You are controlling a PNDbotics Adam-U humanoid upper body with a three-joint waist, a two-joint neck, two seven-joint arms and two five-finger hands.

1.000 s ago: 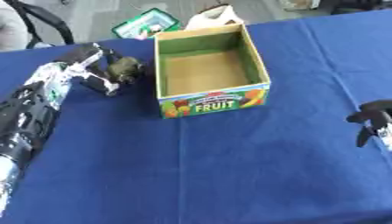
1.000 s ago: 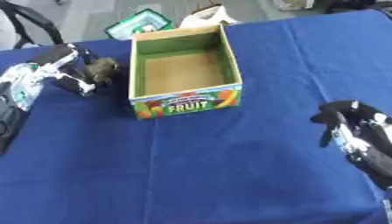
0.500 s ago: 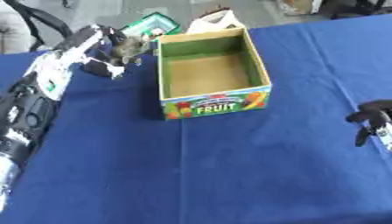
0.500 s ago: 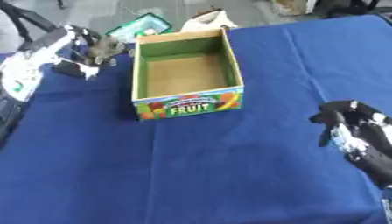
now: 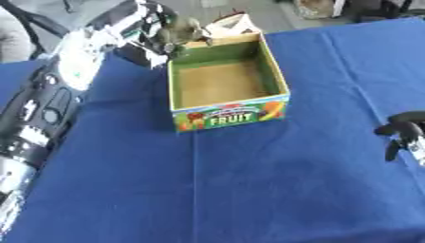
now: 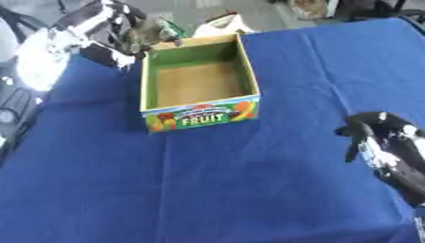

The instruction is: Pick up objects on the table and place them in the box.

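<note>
Carrying step: an object held at the box's far left corner, not yet released.

The left hand (image 5: 153, 26) had its fingers curled round a small olive-brown object (image 5: 181, 32) (too blurred to identify), holding it above the far left corner of the open fruit box (image 5: 226, 90), which stood empty on the blue desk (image 5: 249, 190). The right hand (image 6: 378, 140) hung idle at the right edge, fingers curled on nothing. The next move likely called for shifting the object over the box's interior, then opening the fingers to drop it.
</note>
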